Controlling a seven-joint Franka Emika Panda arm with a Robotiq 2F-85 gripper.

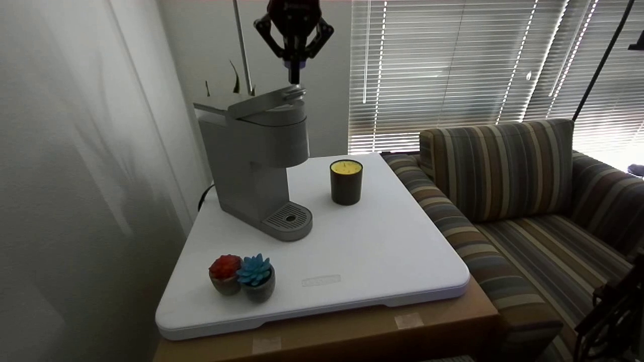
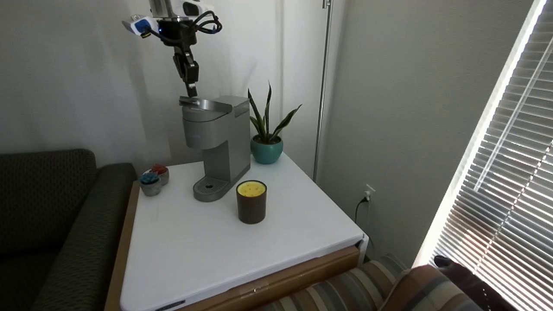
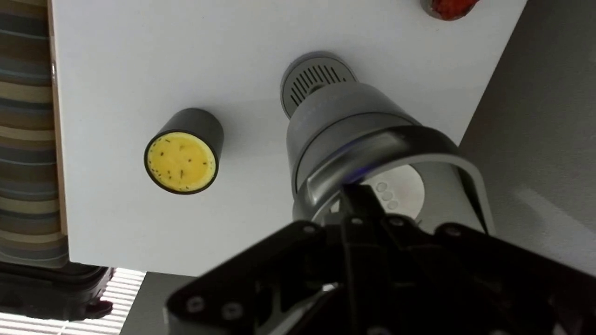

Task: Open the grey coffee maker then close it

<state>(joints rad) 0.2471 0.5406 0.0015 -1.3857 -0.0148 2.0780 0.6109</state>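
Read as a clock from the middle of the table (image 1: 372, 254), in an exterior view, the coffee maker (image 1: 244, 161) stands upright at eleven o'clock, its handle (image 1: 266, 102) tilted a little up off the head (image 1: 282, 143). The gripper (image 1: 294, 75) points down at the handle's front end, drawn narrow with nothing seen inside; whether its tip touches cannot be told. That seems the main risk: pressing from above would likely push the handle down instead of raising it, and a tip catching only the front rim may skid off. Hooking under and lifting hard could rock the coffee maker or make it creep; a drag toward three o'clock would bring it at the candle (image 1: 346, 188). The handle probably swings back toward nine o'clock, where the wall (image 1: 115, 166) is near the table's edge; in an exterior view the potted plant (image 2: 266, 149) is just beside the coffee maker, at its three o'clock, so the leaves could be brushed. Backing off looks easiest straight up, or toward four o'clock over bare table, whose edge there meets the couch (image 1: 533, 241).
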